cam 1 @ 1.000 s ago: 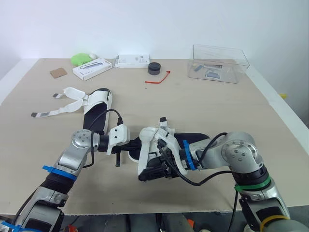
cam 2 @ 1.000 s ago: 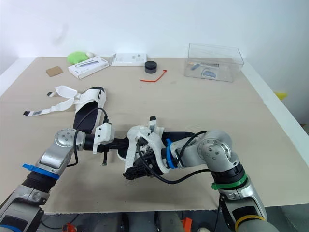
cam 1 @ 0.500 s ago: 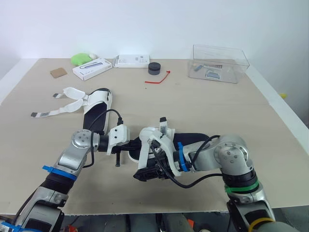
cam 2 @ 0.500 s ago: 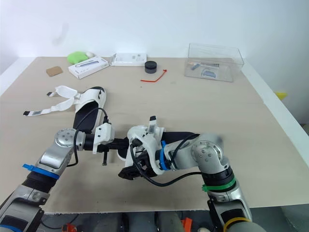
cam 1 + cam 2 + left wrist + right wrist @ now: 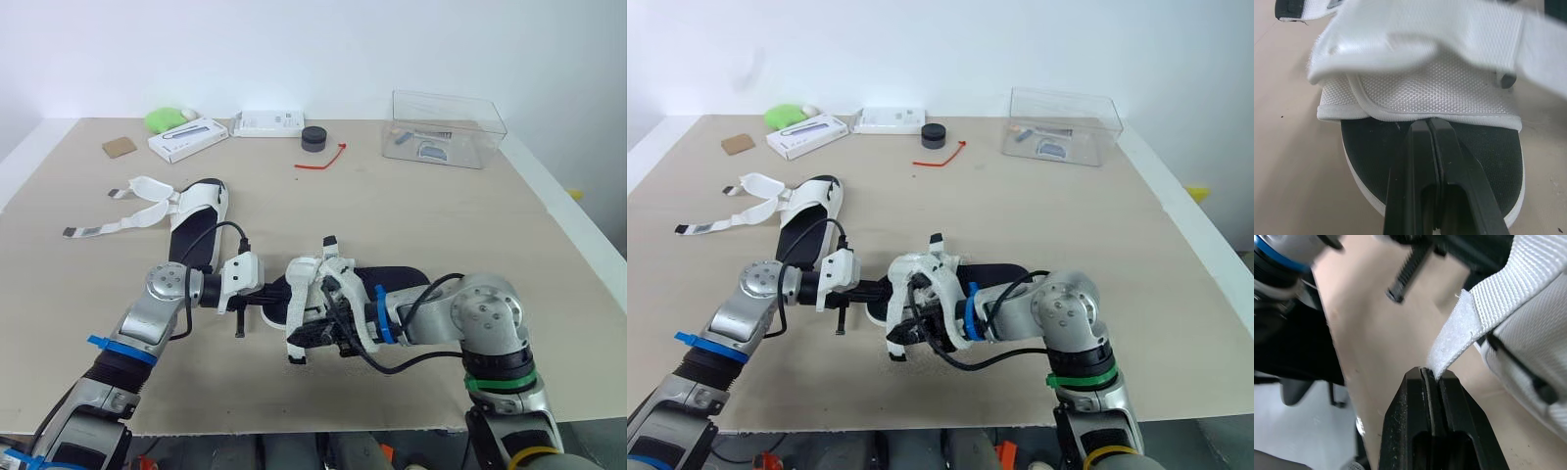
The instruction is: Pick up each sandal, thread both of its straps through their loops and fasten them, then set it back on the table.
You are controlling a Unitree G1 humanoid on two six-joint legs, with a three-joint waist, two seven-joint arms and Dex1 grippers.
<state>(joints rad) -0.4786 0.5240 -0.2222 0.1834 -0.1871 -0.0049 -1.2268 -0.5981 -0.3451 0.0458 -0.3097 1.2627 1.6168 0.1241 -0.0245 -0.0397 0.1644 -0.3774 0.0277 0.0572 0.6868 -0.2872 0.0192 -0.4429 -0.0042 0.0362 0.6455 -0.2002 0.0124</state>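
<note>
A white-strapped sandal with a black insole (image 5: pixel 377 282) lies mid-table between my arms. My left gripper (image 5: pixel 1428 125) is shut, its tips closed at the hem of the white upper above the insole; it also shows at the sandal's left end (image 5: pixel 272 294). My right gripper (image 5: pixel 1432 374) is shut on the end of a white strap (image 5: pixel 1464 333), pulled out towards the table's front edge (image 5: pixel 297 345). The second sandal (image 5: pixel 196 217) lies further back on the left, its loose straps (image 5: pixel 118 223) spread over the table.
Along the back stand a clear plastic box (image 5: pixel 446 127), a black round pot (image 5: pixel 313 138), a red cord (image 5: pixel 323 159), two white boxes (image 5: pixel 188 138) (image 5: pixel 268 122), a green object (image 5: pixel 164 119) and a brown square (image 5: pixel 119 147). The table's front edge (image 5: pixel 294 416) is close.
My right gripper went from open to shut, closing on the strap end near the front of the sandal. The left gripper and both sandals stayed put.
</note>
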